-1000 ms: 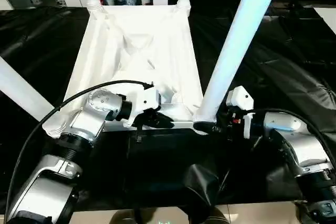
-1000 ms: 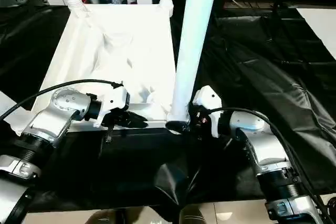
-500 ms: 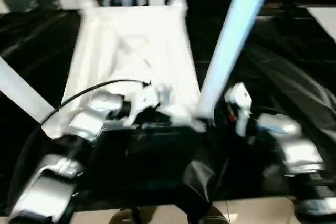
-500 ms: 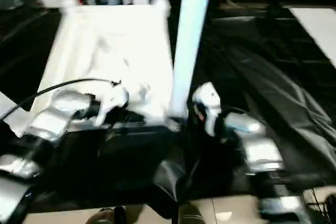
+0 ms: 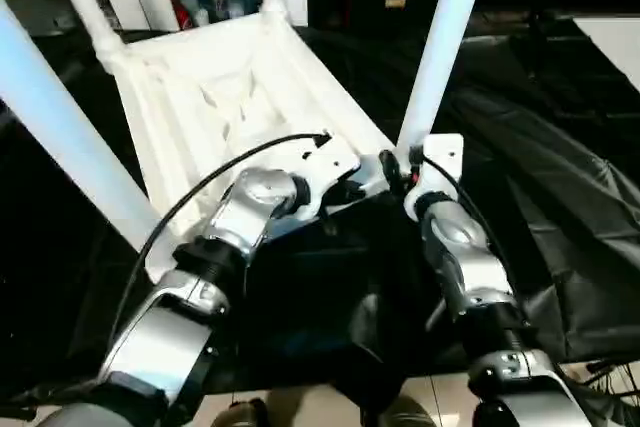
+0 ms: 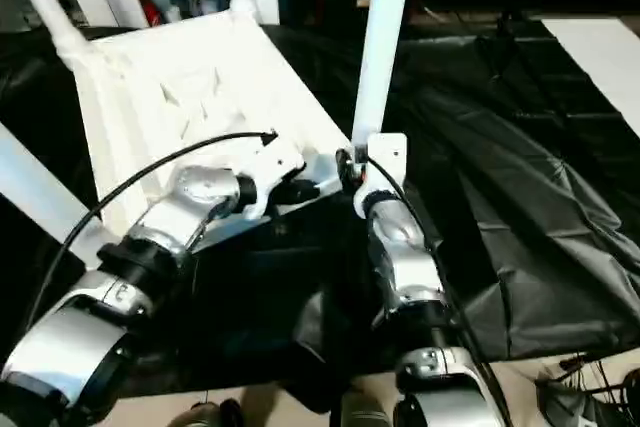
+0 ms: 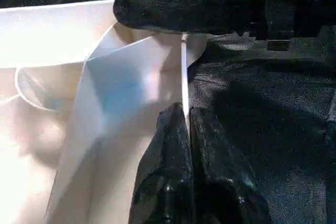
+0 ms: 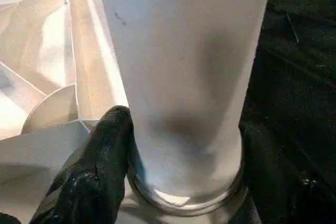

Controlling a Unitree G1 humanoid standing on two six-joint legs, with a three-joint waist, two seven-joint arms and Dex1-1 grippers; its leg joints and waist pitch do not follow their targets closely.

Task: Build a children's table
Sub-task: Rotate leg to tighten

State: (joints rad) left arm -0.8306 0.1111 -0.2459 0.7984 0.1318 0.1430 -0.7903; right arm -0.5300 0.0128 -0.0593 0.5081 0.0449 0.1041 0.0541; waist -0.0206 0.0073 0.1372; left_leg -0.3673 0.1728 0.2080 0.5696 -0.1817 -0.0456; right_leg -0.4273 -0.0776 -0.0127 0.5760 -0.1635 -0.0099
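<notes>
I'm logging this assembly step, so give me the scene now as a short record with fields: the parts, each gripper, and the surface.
tabletop: white tabletop, ribbed underside up, on black sheeting
legs: four white legs standing in its corner sockets
near-right leg: leg, base seated in its socket
left gripper: left gripper, fingers pinched on the thin rim of the tabletop
right gripper: right gripper, fingers either side of the leg's base

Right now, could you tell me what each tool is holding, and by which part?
The right tool clasps the near right leg at its base, just above the corner socket. The left tool pinches the thin near edge of the tabletop.
</notes>
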